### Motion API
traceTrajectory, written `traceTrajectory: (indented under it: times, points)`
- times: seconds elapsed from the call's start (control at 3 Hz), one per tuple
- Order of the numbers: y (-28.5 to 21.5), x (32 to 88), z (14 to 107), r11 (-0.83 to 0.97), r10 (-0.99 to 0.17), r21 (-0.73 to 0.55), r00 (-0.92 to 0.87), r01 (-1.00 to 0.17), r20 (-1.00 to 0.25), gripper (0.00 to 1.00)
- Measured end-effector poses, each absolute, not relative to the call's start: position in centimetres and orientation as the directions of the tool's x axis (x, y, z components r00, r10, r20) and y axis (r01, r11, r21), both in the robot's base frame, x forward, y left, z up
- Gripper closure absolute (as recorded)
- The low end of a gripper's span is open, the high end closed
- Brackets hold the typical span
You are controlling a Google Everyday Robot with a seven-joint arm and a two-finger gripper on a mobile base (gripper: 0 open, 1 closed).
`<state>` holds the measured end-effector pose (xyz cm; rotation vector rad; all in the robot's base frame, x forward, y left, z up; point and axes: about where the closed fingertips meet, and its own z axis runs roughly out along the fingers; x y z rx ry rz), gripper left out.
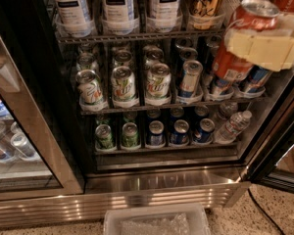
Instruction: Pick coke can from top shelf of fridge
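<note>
Shop-like drinks corner: a glass-door commercial fridge (161, 182), racks (137, 36) full of cans (123, 84), left of and below the gripper (257, 48) clasping a coke can (247, 17).

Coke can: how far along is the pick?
Done: the gripper looks shut on the coke can, which hangs tilted at upper right, off the top shelf. In hand: holding it aloft before the shelves. Left: likely drawing it clear of the fridge.
</note>
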<state>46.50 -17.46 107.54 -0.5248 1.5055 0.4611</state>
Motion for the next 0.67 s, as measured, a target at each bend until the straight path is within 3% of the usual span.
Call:
traceTrajectory:
  times: [0.67]
  points:
    - [-14.4, 41.6, 104.9, 0.743, -0.036, 0.005, -0.048, -0.669, -0.998, 1.00]
